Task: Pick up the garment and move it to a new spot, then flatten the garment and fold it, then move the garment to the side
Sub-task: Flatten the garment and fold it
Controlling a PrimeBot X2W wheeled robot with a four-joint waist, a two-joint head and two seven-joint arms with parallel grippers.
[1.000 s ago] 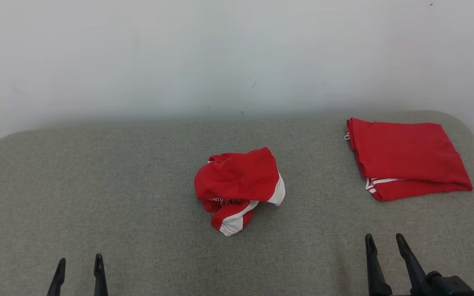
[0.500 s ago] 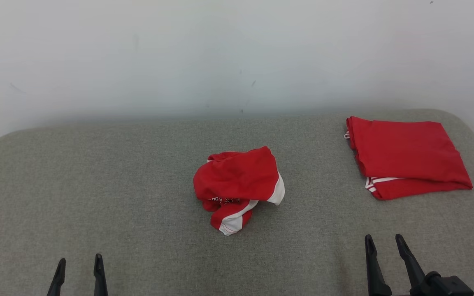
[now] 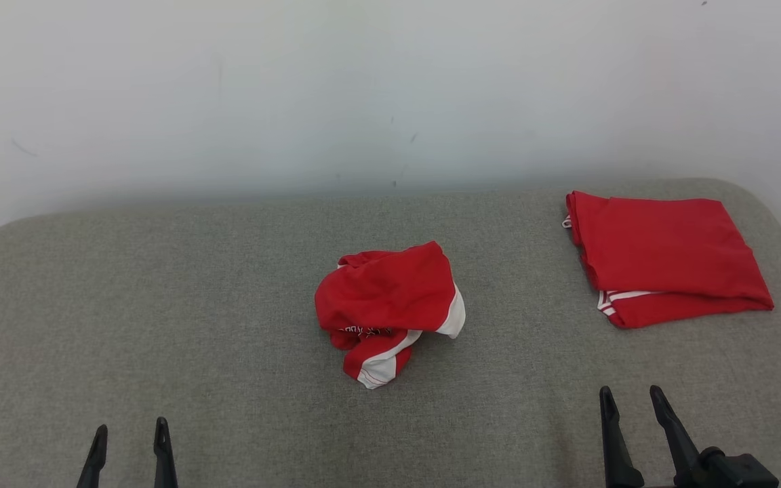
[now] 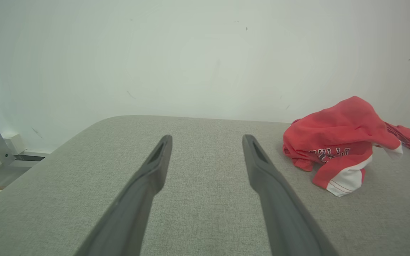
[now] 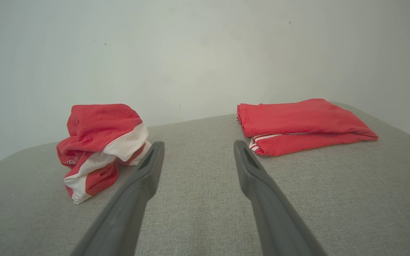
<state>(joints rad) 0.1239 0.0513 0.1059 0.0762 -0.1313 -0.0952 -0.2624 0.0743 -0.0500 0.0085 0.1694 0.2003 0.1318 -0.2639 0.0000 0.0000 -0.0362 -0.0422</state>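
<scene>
Nothing on the surface is seen to have moved since a second ago; only a slight shift of the head camera is noted. The left gripper [image 3: 130, 425] and right gripper [image 3: 630, 390] are held wide open and empty over the near edge of the grey padded surface [image 3: 194, 305]. Farther back, between them, the crumpled red-and-white garment [image 3: 387, 308] is found mid-surface, untouched. A folded red garment [image 3: 665, 254] is laid at the far right, well apart.

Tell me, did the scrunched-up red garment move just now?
No. The crumpled red garment sits just as far from the folded red garment as before; only the camera shifted slightly.
</scene>
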